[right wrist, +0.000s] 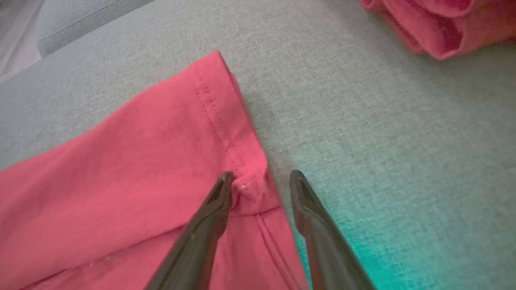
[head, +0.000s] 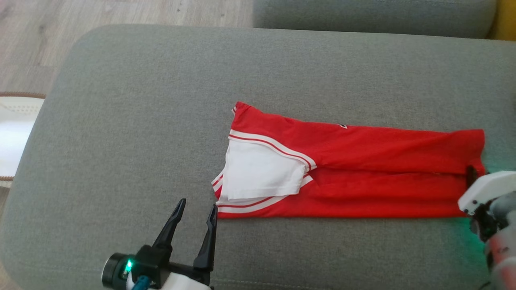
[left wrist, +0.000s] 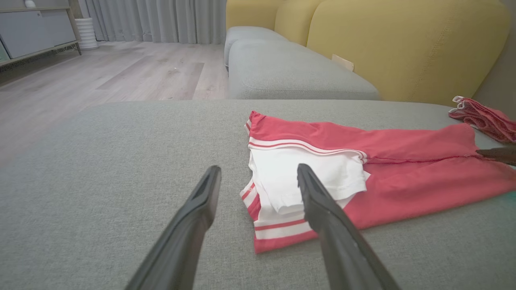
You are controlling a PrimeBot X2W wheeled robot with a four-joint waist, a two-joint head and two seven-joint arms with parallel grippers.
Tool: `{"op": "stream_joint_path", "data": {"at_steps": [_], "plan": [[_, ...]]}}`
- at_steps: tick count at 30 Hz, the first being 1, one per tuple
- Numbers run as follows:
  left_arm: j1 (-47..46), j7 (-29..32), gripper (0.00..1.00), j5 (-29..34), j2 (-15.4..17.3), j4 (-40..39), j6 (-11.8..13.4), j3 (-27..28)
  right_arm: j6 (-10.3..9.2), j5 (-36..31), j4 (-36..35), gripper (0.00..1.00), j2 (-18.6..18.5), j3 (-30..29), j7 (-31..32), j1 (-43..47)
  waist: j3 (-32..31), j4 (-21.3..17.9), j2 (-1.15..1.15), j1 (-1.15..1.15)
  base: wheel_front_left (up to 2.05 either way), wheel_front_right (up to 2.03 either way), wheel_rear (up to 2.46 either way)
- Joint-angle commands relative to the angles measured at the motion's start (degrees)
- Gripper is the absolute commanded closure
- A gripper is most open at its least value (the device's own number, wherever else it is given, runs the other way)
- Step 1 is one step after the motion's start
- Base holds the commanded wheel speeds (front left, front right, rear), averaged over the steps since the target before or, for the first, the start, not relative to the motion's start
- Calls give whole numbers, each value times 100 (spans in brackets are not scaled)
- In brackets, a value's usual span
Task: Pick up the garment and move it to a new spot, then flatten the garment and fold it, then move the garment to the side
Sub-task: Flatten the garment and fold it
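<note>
The garment is a red shirt with white striped trim and a white inner panel, lying folded in a long strip on the grey cushion. My left gripper stands open just off the strip's lower left corner, touching nothing. In the left wrist view, the collar end of the garment lies just beyond my open left gripper. My right gripper is at the strip's right end. In the right wrist view it is open, with its fingers either side of the stitched hem of the garment.
A second crumpled red cloth lies on the cushion just beyond the garment's right end. Another grey cushion and yellow backrests stand behind. Wooden floor lies past the cushion's left and far edges, with a white object at the left.
</note>
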Motion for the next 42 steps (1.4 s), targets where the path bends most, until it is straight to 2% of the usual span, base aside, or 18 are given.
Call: {"op": "stream_joint_path", "data": {"at_steps": [1,2,3,5,6,7,12,19,25,28,32,35,37,38,42], "plan": [[-204,-70,0,-42,-64,-188,30,153,-5,17,-5,32,85,186,83,-30,-14,-25,0,0,0,0,0],[-208,-70,0,-61,-64,-195,38,143,-5,46,5,39,113,211,112,-12,-20,-41,0,0,0,0,0],[-213,-70,0,-75,-65,-201,46,132,-5,79,16,54,136,234,145,8,-25,-56,0,0,0,0,0],[-219,-70,0,-89,-65,-209,56,110,-5,137,32,66,164,273,200,46,-38,-83,0,0,0,0,0],[-226,-70,0,-91,-65,-216,60,100,-5,171,42,87,174,293,245,60,-37,-92,0,0,0,0,0],[-234,-70,0,-94,-65,-224,66,92,-5,201,43,100,186,323,283,68,-33,-98,0,0,0,0,0],[-281,-70,0,-91,-66,-246,72,90,-5,283,-79,100,92,462,214,90,-23,-106,0,0,0,0,0],[-248,-70,0,-72,-66,-248,77,179,-5,52,-288,100,-392,664,-68,38,-141,-214,0,0,0,0,0],[-136,-70,0,-91,-66,-273,86,188,-5,-32,-675,100,-709,669,-44,-152,-308,-378,0,0,0,0,0],[-92,-70,0,-97,-66,-271,93,184,-5,-21,-1079,100,-654,727,46,-217,-392,-437,0,0,0,0,0],[-44,-70,0,-108,-66,-246,96,171,-5,191,-1838,100,-398,911,309,-96,-523,-461,0,0,0,0,0],[-5,-70,0,-126,-66,-225,88,146,-5,448,-2543,100,-172,1068,571,215,-684,-411,0,0,0,0,0],[35,-70,0,-151,-66,-237,93,104,-5,689,-3352,100,31,1223,904,646,-840,-318,0,0,0,0,0],[35,-70,0,-151,-66,-237,93,104,-5,689,-3352,100,31,1223,904,646,-840,-318,0,0,0,0,0],[26,-70,0,-198,-66,-243,117,6,-5,800,-4413,100,366,1346,1309,1177,-963,-134,0,0,0,0,0]]}}
